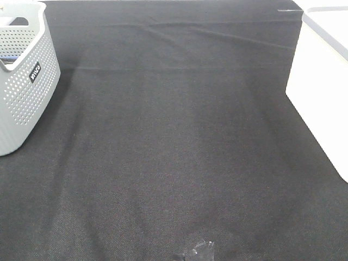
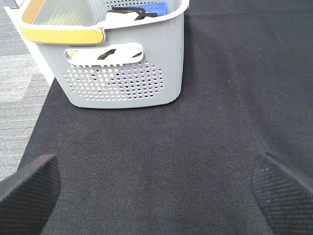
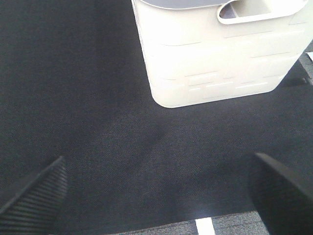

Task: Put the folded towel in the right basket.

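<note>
A black cloth covers the whole table, bare across its middle. At the right edge stands the white basket, the goal, only partly in the high view; the right wrist view shows its pale moulded wall and a handle slot near the rim. At the far left stands the grey basket, perforated, with a small label. The left wrist view shows it with a yellow handle and some items inside, among them something blue and something black; whether any of these is the towel cannot be told.

No folded towel is visible on the cloth in any of the 3 views, so its place cannot be given.

The left gripper hangs over bare cloth near the grey basket, fingers wide apart and empty. The right gripper hangs near the white basket, fingers likewise apart and empty.

The task looks to be at its start, or the towel is already out of sight. The next move calls for finding the towel first, probably in the grey basket, then a grasp by the left gripper.
</note>
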You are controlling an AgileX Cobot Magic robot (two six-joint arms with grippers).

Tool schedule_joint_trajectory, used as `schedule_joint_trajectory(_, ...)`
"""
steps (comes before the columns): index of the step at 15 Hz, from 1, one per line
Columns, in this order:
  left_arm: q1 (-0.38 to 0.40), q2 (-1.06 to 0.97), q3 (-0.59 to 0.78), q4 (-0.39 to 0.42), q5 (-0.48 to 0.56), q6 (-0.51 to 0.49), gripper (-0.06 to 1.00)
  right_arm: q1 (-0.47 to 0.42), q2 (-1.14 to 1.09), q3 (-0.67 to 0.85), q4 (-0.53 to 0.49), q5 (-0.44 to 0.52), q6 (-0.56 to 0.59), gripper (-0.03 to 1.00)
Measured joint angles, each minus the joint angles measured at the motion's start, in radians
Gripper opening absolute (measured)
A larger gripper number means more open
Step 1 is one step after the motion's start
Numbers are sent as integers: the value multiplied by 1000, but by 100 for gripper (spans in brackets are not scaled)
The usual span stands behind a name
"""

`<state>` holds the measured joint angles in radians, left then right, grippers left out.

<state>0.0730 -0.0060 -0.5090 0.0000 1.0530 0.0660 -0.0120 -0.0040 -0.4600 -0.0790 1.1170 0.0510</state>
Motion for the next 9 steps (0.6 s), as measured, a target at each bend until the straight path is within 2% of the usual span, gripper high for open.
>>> schedule_joint_trajectory(9,0,0,0,0,0,0,99,0,0,0,7,-1,0,96)
